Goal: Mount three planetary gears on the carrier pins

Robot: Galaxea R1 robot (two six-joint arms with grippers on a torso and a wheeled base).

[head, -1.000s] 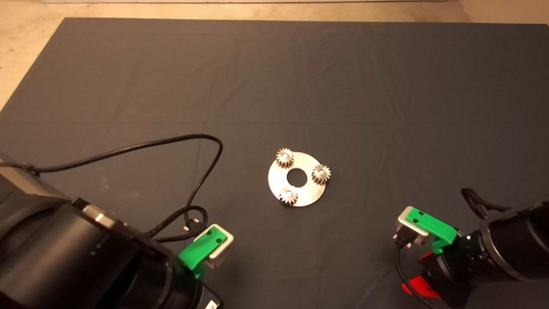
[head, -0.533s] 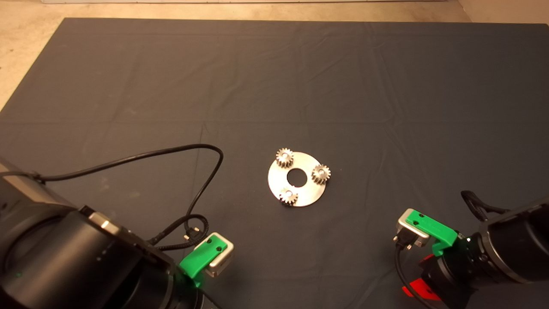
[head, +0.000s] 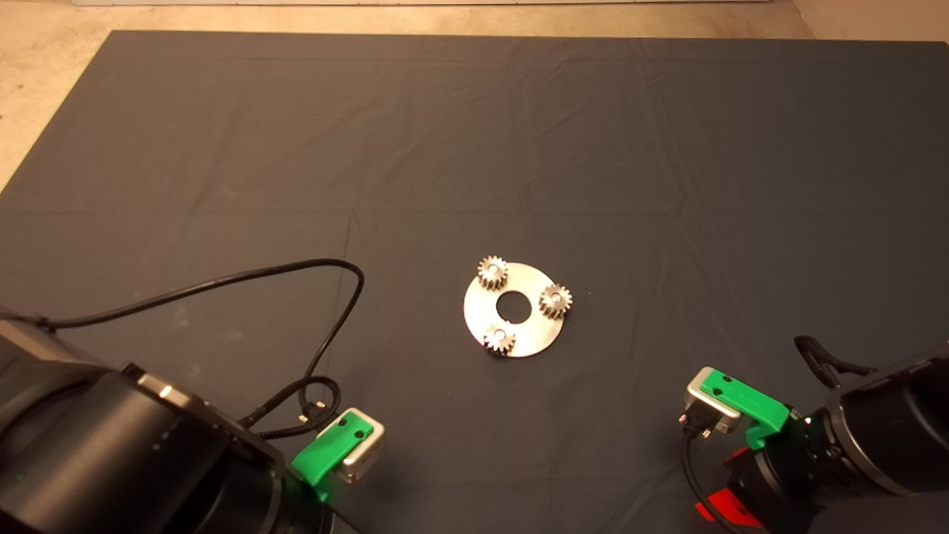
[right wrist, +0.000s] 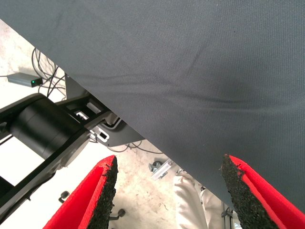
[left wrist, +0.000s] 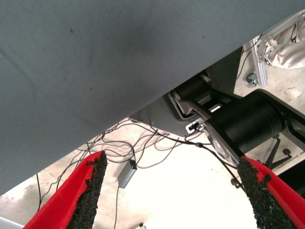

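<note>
Fingers (left wrist: 88, 191) spread, both arms parked mat (head: 474, 148) edge.

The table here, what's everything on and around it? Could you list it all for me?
planetary gears: three, silver-grey, one on each of the carrier pins, spaced around the disc.
disc: one, shiny silver with a centre hole, flat at mid-mat.
mat: one, dark grey, covering the table.
cables: black, looping from the left arm across the mat.
floor: pale, with loose wires, seen past the mat's edge.
left gripper: green with red fingers, open, parked at the lower left edge.
right gripper: same colours, open, parked at the lower right.
</note>
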